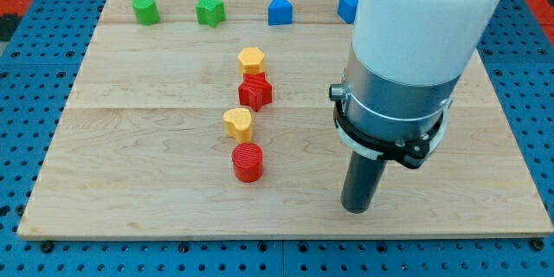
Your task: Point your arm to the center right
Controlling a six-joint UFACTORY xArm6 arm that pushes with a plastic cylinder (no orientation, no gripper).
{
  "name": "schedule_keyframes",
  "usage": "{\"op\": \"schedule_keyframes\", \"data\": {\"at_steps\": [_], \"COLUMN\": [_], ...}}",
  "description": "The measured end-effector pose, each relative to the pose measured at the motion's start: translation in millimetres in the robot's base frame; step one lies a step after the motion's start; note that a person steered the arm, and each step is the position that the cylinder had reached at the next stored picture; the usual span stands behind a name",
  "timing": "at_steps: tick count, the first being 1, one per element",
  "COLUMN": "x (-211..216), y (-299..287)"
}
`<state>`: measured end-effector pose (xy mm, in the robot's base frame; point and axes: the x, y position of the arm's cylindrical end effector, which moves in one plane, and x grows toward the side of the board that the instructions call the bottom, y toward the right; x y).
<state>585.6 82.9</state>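
My tip (pixel 356 209) rests on the wooden board (pixel 130 138) at the lower right, well to the right of the red cylinder (pixel 248 163). The white and grey arm body (pixel 407 61) rises above it and covers the board's right middle. A yellow heart block (pixel 237 123) sits above the red cylinder. A red star block (pixel 255 92) and a yellow hexagon block (pixel 251 60) touch each other above that. Along the view's top stand a green cylinder (pixel 144 9), a green star block (pixel 209 10), a blue house-shaped block (pixel 279 9) and a blue block (pixel 348 6) partly hidden by the arm.
The board lies on a blue perforated table (pixel 35 95). The board's bottom edge (pixel 260 235) is near my tip.
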Motion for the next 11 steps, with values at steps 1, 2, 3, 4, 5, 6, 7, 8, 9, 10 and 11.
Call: {"op": "schedule_keyframes", "data": {"at_steps": [1,2,3,4,5,6,7,8,9,10,11], "x": [0.9,1.8,1.9,-14.1,-28.1,-34.9,-34.9,-35.6,-52.2,-69.5,-74.6], "y": [0.0,0.0,6.9,44.9,97.6,122.0,124.8,119.8,107.7,105.0,105.0]}}
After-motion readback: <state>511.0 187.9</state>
